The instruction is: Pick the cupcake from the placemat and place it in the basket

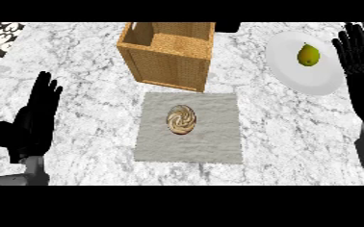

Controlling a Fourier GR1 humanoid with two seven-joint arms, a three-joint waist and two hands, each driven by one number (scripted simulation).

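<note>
So nothing picked yet: cupcake [180,119] mid placemat [213,144], left hand [39,108] & right hand [350,53] open off to its sides; next imo = reach in, grip it.

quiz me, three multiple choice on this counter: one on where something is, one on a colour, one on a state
1. Where is the cupcake?
A. in the basket
B. on the placemat
C. on the plate

2. What colour is the pear?
A. yellow-green
B. red
C. purple

3. What state is the left hand in?
A. shut on the cupcake
B. open, holding nothing
C. inside the basket

Answers:
1 B: the cupcake sits mid-placemat, nearer the robot than the basket.
2 A: the pear on the white plate is yellow-green.
3 B: its fingers are straight, left of the placemat, touching none of these things.
</note>
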